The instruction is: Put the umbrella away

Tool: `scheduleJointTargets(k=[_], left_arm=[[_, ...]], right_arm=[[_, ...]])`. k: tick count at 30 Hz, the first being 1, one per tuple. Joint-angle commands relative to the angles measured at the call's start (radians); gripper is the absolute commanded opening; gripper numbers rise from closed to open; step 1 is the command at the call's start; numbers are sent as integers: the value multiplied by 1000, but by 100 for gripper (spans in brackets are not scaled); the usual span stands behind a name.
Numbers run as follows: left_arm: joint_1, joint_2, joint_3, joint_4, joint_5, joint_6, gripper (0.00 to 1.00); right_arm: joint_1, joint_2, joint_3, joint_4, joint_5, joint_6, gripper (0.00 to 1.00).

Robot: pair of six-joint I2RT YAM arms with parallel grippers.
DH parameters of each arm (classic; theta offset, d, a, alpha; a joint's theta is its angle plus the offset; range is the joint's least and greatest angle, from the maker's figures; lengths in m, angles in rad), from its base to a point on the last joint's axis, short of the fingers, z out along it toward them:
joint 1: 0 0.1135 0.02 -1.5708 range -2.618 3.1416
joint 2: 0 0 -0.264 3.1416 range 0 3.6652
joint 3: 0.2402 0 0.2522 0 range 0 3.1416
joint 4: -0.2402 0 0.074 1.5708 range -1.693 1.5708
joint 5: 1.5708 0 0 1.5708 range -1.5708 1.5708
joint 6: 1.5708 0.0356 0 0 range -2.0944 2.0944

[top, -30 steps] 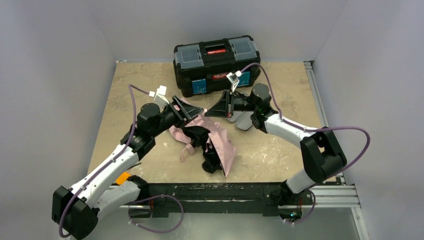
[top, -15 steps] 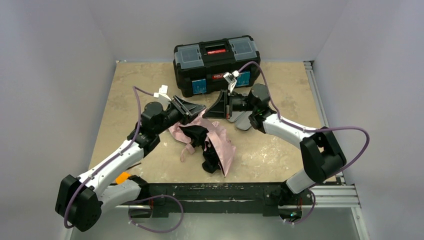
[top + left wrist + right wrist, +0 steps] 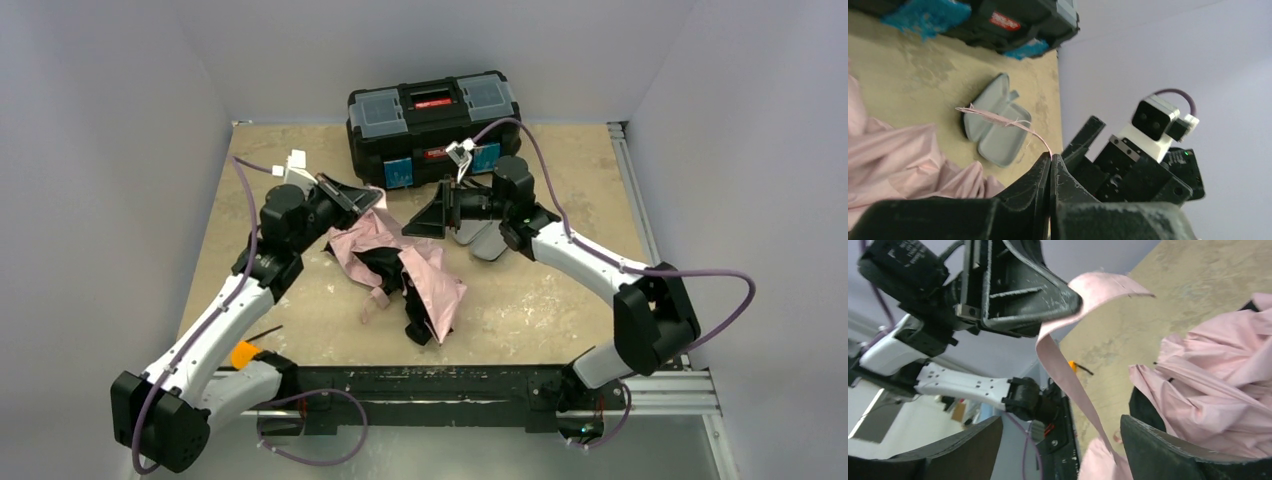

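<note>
The umbrella (image 3: 425,275) lies crumpled in the middle of the table, pale pink fabric over black ribs and shaft. Its pink strap (image 3: 1068,372) rises from the fabric (image 3: 1218,385) to my left gripper (image 3: 376,196), which is shut on the strap's end (image 3: 998,117). In the left wrist view the jaws of that gripper (image 3: 1050,157) are pressed together with the thin strap pinched at their tip. My right gripper (image 3: 424,220) hovers just right of it, open, and holds nothing. The strap passes between its spread fingers (image 3: 1168,455) without touching them.
A black toolbox (image 3: 435,125) with red labels stands shut at the back of the table. A small grey oblong case (image 3: 482,240) lies open beside the right wrist, also seen as the grey case (image 3: 995,132). White walls enclose the table on three sides.
My left gripper shut on the strap and drew up and toward the back of the table, pulling the fabric with it. My right gripper, shut before, has opened and let go.
</note>
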Motion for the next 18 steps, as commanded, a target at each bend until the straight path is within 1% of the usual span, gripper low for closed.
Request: scheduleJointTargets(k=[1, 4, 6, 7, 10, 16, 18], left_arm=[[58, -6, 90, -88, -32, 165, 0], [80, 14, 101, -92, -17, 210, 0], [86, 29, 98, -88, -12, 232, 0], [88, 41, 96, -82, -5, 244, 0], [92, 79, 91, -57, 14, 268, 0], [116, 190, 137, -31, 39, 357, 0], [131, 237, 158, -25, 62, 384, 0]], right_arm=[[-7, -78, 71, -250, 224, -162, 91], [-22, -79, 89, -359, 414, -171, 95], [-27, -51, 107, -406, 484, -168, 94], [-26, -19, 114, -415, 485, -174, 92], [-22, 47, 118, -400, 409, -199, 88], [-2, 127, 37, -357, 290, -226, 78], [5, 133, 2, -340, 263, -234, 77]])
